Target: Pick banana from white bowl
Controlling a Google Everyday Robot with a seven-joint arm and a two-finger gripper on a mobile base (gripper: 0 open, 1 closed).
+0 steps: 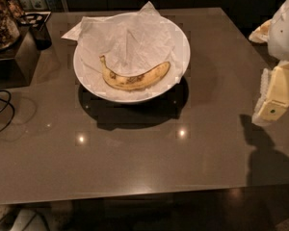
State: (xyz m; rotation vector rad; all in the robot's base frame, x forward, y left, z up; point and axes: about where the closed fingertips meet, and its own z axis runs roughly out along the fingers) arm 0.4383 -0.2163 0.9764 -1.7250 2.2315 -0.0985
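A curved yellow banana (135,79) with brown spots lies in the near half of the white bowl (185,52), its dark stem tip pointing up at the left. Crumpled white paper (130,40) lines the bowl and sticks out past the far rim. The bowl stands at the far middle of a brown table (135,162). My gripper (270,109), cream and white, hangs at the right edge of the view, over the table's right side. It is well to the right of the bowl, apart from it, and holds nothing that I can see.
A dark cup (40,35) stands at the far left beside a raised block (17,57) with clutter on it. A black cable (2,110) loops on the left edge. The table's front edge runs across the bottom.
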